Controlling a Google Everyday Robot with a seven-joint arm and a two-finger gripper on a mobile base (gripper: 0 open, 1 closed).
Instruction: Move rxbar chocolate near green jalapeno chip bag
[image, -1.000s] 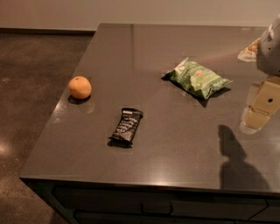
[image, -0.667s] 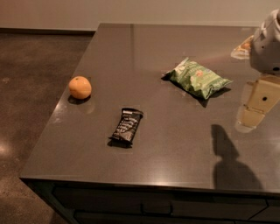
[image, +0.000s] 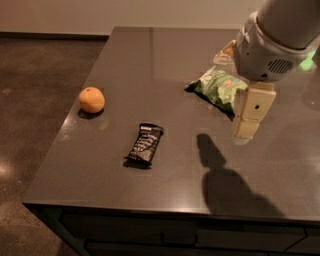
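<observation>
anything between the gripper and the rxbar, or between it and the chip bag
Nothing visible. Bare table separates the rxbar chocolate from the gripper, which hangs by the green jalapeno chip bag, and from the bag itself. The orange lies off both paths.

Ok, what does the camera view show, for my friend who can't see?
A robot's end effector hangs above a dark table, beside a green chip bag. Left of them lie a black rxbar and, farther left, an orange.

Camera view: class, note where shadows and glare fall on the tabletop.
Camera view: the hand, hanging over the table right of the rxbar chocolate and partly hiding the green jalapeno chip bag, throws a dark shadow toward the near edge; the orange casts a small one; faint glare spots the near edge.
</observation>
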